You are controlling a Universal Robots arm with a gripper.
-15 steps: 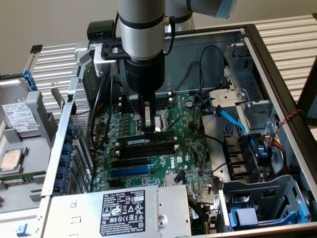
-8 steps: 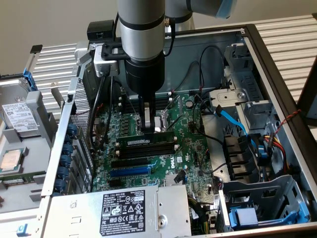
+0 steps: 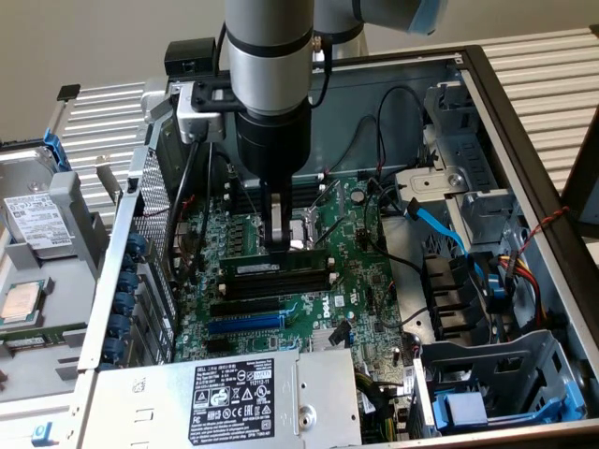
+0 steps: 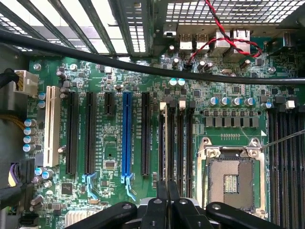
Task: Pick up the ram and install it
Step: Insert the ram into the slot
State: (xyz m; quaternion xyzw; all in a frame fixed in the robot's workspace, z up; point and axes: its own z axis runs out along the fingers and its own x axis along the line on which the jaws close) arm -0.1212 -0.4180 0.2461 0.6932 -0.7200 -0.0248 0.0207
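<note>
- One long, narrow green circuit-board ram [image 3: 253, 268] stands on edge among black slots [image 3: 281, 283], lengthwise across the exterior view.
- Black gripper [image 3: 281, 245] hangs directly above its middle, jaws pinched together.

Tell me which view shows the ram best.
Exterior view. The ram shows its long side face and white label there, standing by the black slots with the shut gripper at its top edge. The wrist view looks straight down on it, so it reads as a thin edge between slots.
</note>
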